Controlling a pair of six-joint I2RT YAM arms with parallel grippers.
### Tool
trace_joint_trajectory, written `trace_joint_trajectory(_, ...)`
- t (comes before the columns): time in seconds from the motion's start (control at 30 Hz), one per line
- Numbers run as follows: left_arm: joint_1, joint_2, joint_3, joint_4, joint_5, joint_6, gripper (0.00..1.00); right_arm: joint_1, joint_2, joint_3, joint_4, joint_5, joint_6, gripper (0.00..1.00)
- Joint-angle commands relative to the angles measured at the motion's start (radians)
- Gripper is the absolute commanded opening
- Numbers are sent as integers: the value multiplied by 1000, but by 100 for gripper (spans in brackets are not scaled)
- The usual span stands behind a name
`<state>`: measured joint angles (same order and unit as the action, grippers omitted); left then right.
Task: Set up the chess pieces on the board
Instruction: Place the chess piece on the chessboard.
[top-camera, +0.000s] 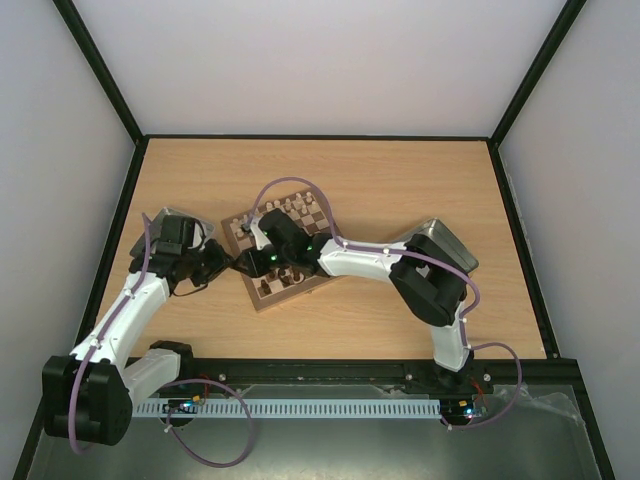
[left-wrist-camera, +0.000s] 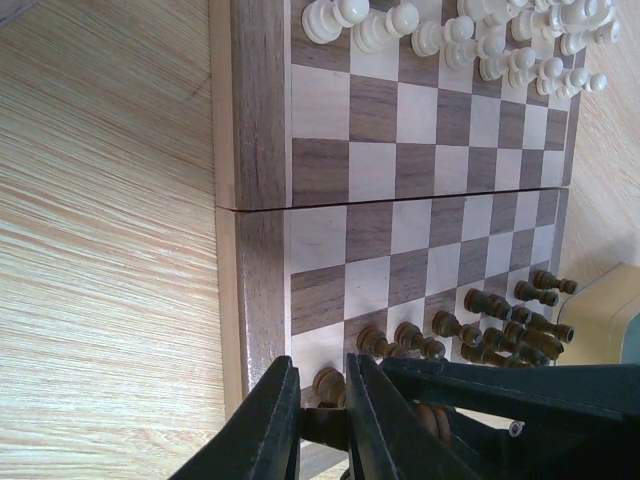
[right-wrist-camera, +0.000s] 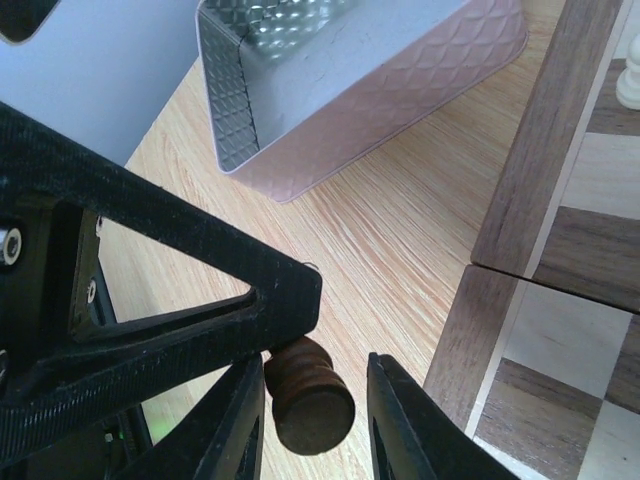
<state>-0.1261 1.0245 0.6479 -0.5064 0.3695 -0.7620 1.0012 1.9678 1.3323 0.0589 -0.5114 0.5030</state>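
While held in closed left fingers (left-wrist-camera: 262, 435), right fingers (right-wrist-camera: 405, 425) apart around it, mind the dark piece (right-wrist-camera: 310, 398). Could drop if released early.

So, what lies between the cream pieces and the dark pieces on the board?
Only bare squares of the board, crossed by its seam; the left wrist view shows no piece between the cream pieces and the dark pieces.

Light tan and dark brown checks were shown by the square wooden chessboard (left-wrist-camera: 400, 170). Cream turned wooden pieces (left-wrist-camera: 385, 25) were seen upper right, dark brown turned wooden pieces (left-wrist-camera: 488, 302) lower right. A diamond embossing was carried by the silver metal tray (right-wrist-camera: 400, 80).
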Motion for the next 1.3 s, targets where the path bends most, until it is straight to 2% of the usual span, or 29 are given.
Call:
trace_joint_trajectory(0.0,-6,5,19,-12,21,16,17,-7,-14,-3,55,9,-19,25)
trace_joint_trajectory(0.2,-7,4,19,-12,32,16,17,-7,-12,-9,83,4,-11,8)
trace_joint_trajectory(0.4,-7,0,31,-22,16,14,23,-12,-46,-52,140,19,39,4)
trace_joint_trajectory(0.57,-4,-31,49,-3,-27,21,43,-34,-125,-163,257,21,113,3)
trace_joint_trajectory(0.7,-4,-102,49,105,43,62,65,-75,-213,-259,384,-26,229,3)
trace_joint_trajectory(0.87,-4,-175,51,233,174,93,82,-124,-350,-366,523,-72,381,3)
trace_joint_trajectory(0.97,-6,-207,38,334,299,80,84,-158,-417,-426,618,-93,503,3)
trace_joint_trajectory(1.1,-8,-264,-11,594,482,-59,81,-195,-470,-499,807,-119,677,4)
trace_joint_trajectory(1.2,-22,-282,-49,770,547,-191,78,-203,-466,-523,968,-159,809,4)
trace_joint_trajectory(1.27,-42,-275,-48,811,554,-225,74,-203,-447,-525,1059,-188,892,4)
